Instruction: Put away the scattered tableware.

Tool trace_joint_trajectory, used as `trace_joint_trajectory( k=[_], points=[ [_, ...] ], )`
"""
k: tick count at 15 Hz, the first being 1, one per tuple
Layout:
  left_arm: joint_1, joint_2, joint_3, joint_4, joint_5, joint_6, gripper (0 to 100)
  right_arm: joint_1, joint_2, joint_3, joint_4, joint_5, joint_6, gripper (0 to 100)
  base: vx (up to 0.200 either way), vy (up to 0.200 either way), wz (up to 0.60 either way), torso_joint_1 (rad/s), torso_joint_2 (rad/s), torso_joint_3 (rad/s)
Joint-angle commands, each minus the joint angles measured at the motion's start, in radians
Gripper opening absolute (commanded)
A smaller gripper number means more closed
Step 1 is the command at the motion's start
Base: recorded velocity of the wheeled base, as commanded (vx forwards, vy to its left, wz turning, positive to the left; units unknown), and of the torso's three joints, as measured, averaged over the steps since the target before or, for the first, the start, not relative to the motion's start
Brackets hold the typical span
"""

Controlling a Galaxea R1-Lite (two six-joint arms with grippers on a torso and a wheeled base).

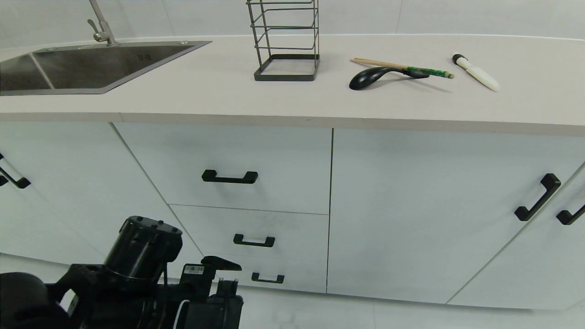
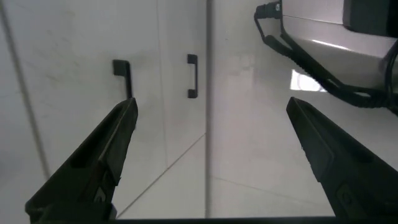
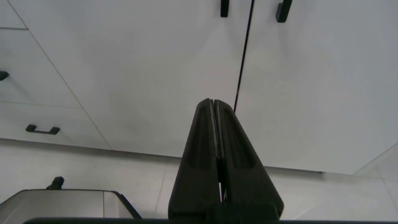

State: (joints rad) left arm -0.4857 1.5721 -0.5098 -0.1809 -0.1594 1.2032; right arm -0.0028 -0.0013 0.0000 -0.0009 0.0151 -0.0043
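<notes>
Countertop (image 1: 183, 100) bears spoon (image 1: 365, 78), chopsticks (image 1: 402, 67), white utensil (image 1: 477, 73); left claw (image 2: 211, 106) gapes wide, right claw (image 3: 214, 104) closed.

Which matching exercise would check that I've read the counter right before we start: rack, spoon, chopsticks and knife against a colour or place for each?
Things:
1. wire rack
2. spoon
3. chopsticks
4. knife

Colour or place:
A. wooden, with green ends
B. white with a black end, farthest to the robot's right
C. black, lying with its handle against the chopsticks
D. standing upright between the sink and the spoon

Pairs: 1-D, 2-C, 3-A, 4-B.
</notes>
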Motion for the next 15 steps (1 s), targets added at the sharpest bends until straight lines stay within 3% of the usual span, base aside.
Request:
trace_joint_trajectory(
  k=[1, 3, 5, 8, 15],
  points=[
    [0.003, 0.108, 0.007, -0.043, 0.02, -0.04, 100, 0.0, 0.001, 0.0, -0.001, 0.0, 0.0, 0, 0.0, 0.0, 0.0, 0.0, 0.0, 0.0],
    [0.015, 0.157, 0.007, -0.1, 0.057, -0.077, 100, 0.0, 0.001, 0.0, -0.001, 0.0, 0.0, 0, 0.0, 0.0, 0.0, 0.0, 0.0, 0.0],
    [0.019, 0.175, 0.004, -0.124, 0.066, -0.086, 100, 0.001, 0.001, 0.0, -0.001, 0.0, 0.0, 0, 0.0, 0.0, 0.0, 0.0, 0.0, 0.0],
    [0.045, 0.266, -0.001, -0.243, 0.112, -0.116, 100, 0.001, 0.001, 0.0, -0.001, 0.0, 0.0, 0, 0.0, 0.0, 0.0, 0.0, 0.0, 0.0],
    [0.059, 0.321, -0.006, -0.359, 0.136, -0.119, 100, 0.0, 0.001, 0.0, -0.001, 0.0, 0.0, 0, 0.0, 0.0, 0.0, 0.0, 0.0, 0.0]
  ],
)
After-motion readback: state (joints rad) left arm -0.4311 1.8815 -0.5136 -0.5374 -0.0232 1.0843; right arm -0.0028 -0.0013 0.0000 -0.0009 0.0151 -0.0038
